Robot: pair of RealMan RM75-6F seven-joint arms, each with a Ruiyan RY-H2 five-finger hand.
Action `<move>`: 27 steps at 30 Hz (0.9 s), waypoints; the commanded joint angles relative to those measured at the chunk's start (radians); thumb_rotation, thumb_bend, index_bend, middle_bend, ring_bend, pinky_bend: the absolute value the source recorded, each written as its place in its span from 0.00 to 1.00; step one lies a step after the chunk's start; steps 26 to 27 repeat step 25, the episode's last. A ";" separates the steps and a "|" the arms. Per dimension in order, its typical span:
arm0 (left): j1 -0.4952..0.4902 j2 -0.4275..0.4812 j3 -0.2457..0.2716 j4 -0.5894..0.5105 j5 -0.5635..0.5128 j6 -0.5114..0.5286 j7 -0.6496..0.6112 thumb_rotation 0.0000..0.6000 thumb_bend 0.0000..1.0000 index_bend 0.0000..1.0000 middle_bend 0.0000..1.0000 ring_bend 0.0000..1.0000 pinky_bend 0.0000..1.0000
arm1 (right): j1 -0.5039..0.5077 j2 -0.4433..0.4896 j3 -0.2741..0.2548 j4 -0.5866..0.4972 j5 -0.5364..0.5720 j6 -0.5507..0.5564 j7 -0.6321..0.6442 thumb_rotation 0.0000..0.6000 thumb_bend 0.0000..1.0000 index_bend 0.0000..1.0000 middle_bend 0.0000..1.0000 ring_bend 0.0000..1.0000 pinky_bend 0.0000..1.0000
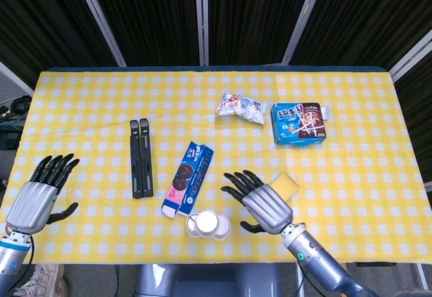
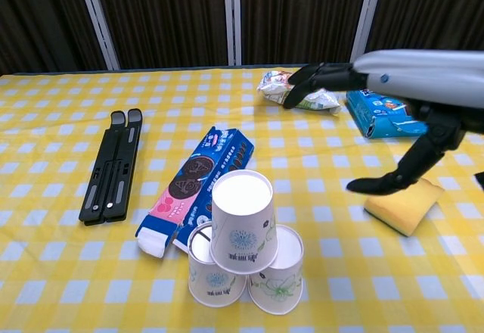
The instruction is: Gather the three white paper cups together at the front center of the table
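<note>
The three paper cups point(image 2: 243, 251) stood bunched at the table's point(image 1: 81, 88) front center, one resting atop the other two. At their 3 o'clock the right hand point(image 1: 261, 204) hovered, fingers spread and holding nothing, palm down. Far off at 9 o'clock the left hand point(image 1: 37, 198) rested open at the table edge. A cookie box point(image 1: 188, 177) lay at the cups' 11 o'clock, a sponge point(image 1: 286, 185) at 2.

left hand point(image 1: 34, 199): fingers spread, holding nothing | right hand point(image 1: 262, 202): fingers spread, holding nothing, raised
</note>
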 commanded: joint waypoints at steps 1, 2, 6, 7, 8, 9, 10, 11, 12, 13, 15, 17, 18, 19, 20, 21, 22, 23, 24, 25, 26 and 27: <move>0.001 -0.001 -0.001 0.002 -0.002 0.000 -0.001 1.00 0.24 0.00 0.00 0.00 0.00 | -0.051 0.056 -0.002 0.009 -0.019 0.072 0.027 1.00 0.15 0.15 0.00 0.00 0.02; 0.000 -0.002 -0.001 0.003 -0.004 -0.001 -0.001 1.00 0.22 0.00 0.00 0.00 0.00 | -0.075 0.077 -0.006 0.024 -0.032 0.102 0.051 1.00 0.15 0.14 0.00 0.00 0.01; -0.003 -0.002 0.002 0.009 -0.003 -0.012 0.005 1.00 0.12 0.00 0.00 0.00 0.00 | -0.156 0.115 -0.031 0.118 -0.094 0.197 0.158 1.00 0.14 0.02 0.00 0.00 0.00; -0.003 -0.003 0.002 0.010 -0.003 -0.013 0.007 1.00 0.11 0.00 0.00 0.00 0.00 | -0.172 0.116 -0.036 0.142 -0.102 0.215 0.183 1.00 0.13 0.01 0.00 0.00 0.00; -0.002 -0.006 0.002 0.012 -0.004 -0.012 0.012 1.00 0.11 0.00 0.00 0.00 0.00 | -0.197 0.115 -0.043 0.179 -0.115 0.242 0.222 1.00 0.13 0.00 0.00 0.00 0.00; -0.001 -0.010 0.000 0.015 -0.005 -0.008 0.016 1.00 0.11 0.00 0.00 0.00 0.00 | -0.218 0.110 -0.050 0.215 -0.130 0.267 0.258 1.00 0.13 0.00 0.00 0.00 0.00; 0.001 -0.014 -0.001 0.018 -0.005 -0.005 0.018 1.00 0.11 0.00 0.00 0.00 0.00 | -0.233 0.107 -0.054 0.242 -0.136 0.283 0.279 1.00 0.13 0.00 0.00 0.00 0.00; 0.003 -0.019 -0.002 0.023 -0.006 0.000 0.019 1.00 0.11 0.00 0.00 0.00 0.00 | -0.255 0.101 -0.061 0.283 -0.142 0.306 0.307 1.00 0.13 0.00 0.00 0.00 0.00; 0.006 -0.026 -0.003 0.030 -0.005 0.006 0.018 1.00 0.11 0.00 0.00 0.00 0.00 | -0.273 0.094 -0.067 0.322 -0.149 0.325 0.329 1.00 0.12 0.00 0.00 0.00 0.00; 0.008 -0.033 -0.004 0.039 -0.003 0.013 0.015 1.00 0.10 0.00 0.00 0.00 0.00 | -0.292 0.089 -0.073 0.360 -0.152 0.341 0.348 1.00 0.12 0.00 0.00 0.00 0.00; 0.012 -0.045 -0.004 0.060 0.005 0.024 0.004 1.00 0.10 0.00 0.00 0.00 0.00 | -0.320 0.077 -0.082 0.416 -0.159 0.365 0.382 1.00 0.10 0.00 0.00 0.00 0.00; 0.015 -0.060 -0.003 0.084 0.011 0.035 -0.012 1.00 0.10 0.00 0.00 0.00 0.00 | -0.345 0.066 -0.088 0.468 -0.170 0.388 0.418 1.00 0.10 0.00 0.00 0.00 0.00; 0.018 -0.067 -0.001 0.099 0.011 0.037 -0.017 1.00 0.10 0.00 0.00 0.00 0.00 | -0.360 0.058 -0.090 0.499 -0.175 0.405 0.436 1.00 0.10 0.00 0.00 0.00 0.00; 0.021 -0.073 0.000 0.111 0.010 0.039 -0.020 1.00 0.10 0.00 0.00 0.00 0.00 | -0.372 0.051 -0.090 0.525 -0.181 0.419 0.451 1.00 0.10 0.00 0.00 0.00 0.00; 0.022 -0.077 0.000 0.118 0.008 0.039 -0.021 1.00 0.10 0.00 0.00 0.00 0.00 | -0.379 0.047 -0.090 0.540 -0.185 0.428 0.459 1.00 0.10 0.00 0.00 0.00 0.00; 0.025 -0.083 0.000 0.128 0.002 0.039 -0.022 1.00 0.10 0.00 0.00 0.00 0.00 | -0.390 0.043 -0.091 0.559 -0.189 0.439 0.471 1.00 0.10 0.00 0.00 0.00 0.00; 0.026 -0.088 0.000 0.135 -0.002 0.039 -0.022 1.00 0.10 0.00 0.00 0.00 0.00 | -0.399 0.038 -0.091 0.574 -0.195 0.449 0.485 1.00 0.10 0.00 0.00 0.00 0.00; 0.027 -0.092 -0.002 0.139 -0.005 0.040 -0.022 1.00 0.10 0.00 0.00 0.00 0.00 | -0.404 0.035 -0.091 0.583 -0.199 0.454 0.494 1.00 0.10 0.00 0.00 0.00 0.00; 0.029 -0.096 -0.004 0.143 -0.007 0.043 -0.021 1.00 0.10 0.00 0.00 0.00 0.00 | -0.409 0.032 -0.091 0.592 -0.203 0.460 0.505 1.00 0.10 0.00 0.00 0.00 0.00; 0.031 -0.102 -0.006 0.149 -0.007 0.050 -0.020 1.00 0.10 0.00 0.00 0.00 0.00 | -0.418 0.026 -0.090 0.606 -0.210 0.471 0.524 1.00 0.10 0.00 0.00 0.00 0.00; 0.031 -0.102 -0.006 0.149 -0.007 0.050 -0.020 1.00 0.10 0.00 0.00 0.00 0.00 | -0.418 0.026 -0.090 0.606 -0.210 0.471 0.524 1.00 0.10 0.00 0.00 0.00 0.00; 0.031 -0.102 -0.006 0.149 -0.007 0.050 -0.020 1.00 0.10 0.00 0.00 0.00 0.00 | -0.418 0.026 -0.090 0.606 -0.210 0.471 0.524 1.00 0.10 0.00 0.00 0.00 0.00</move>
